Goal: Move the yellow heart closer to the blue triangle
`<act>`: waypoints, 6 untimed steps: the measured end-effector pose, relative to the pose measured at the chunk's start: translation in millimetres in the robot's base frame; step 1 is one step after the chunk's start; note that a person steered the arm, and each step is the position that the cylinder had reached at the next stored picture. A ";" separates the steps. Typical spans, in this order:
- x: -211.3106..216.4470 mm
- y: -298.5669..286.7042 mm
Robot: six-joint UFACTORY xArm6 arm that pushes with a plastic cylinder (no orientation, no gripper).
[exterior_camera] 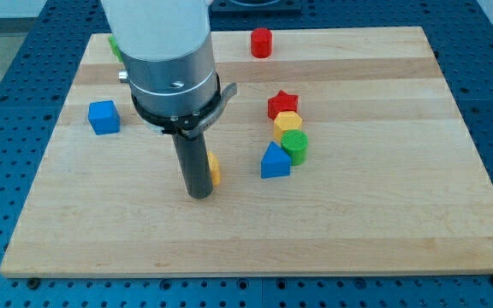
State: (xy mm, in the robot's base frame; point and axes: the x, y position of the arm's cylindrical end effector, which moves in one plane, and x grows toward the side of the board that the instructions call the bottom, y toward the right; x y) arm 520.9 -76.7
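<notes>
The blue triangle [274, 162] lies right of the board's middle. A yellow block [215, 169], mostly hidden behind my rod, lies to its left; its shape cannot be made out. My tip [198, 194] rests on the board just in front of and touching or nearly touching this yellow block. The blue triangle is about a block's width to the right of the yellow block.
A green cylinder [295, 145], a yellow block [288, 125] and a red star [282, 104] stand in a column right above the triangle. A blue cube [103, 117] is at the left, a red cylinder [261, 42] at the top, a green block [115, 47] behind the arm. The wooden board [383, 222] ends on all sides.
</notes>
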 end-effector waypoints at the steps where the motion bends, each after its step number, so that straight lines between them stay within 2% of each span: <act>1: -0.2 0.0; 3: 5.6 -3.7; 4: 7.2 -27.1; 6: -26.5 -48.4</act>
State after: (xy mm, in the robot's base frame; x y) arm 494.4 -125.0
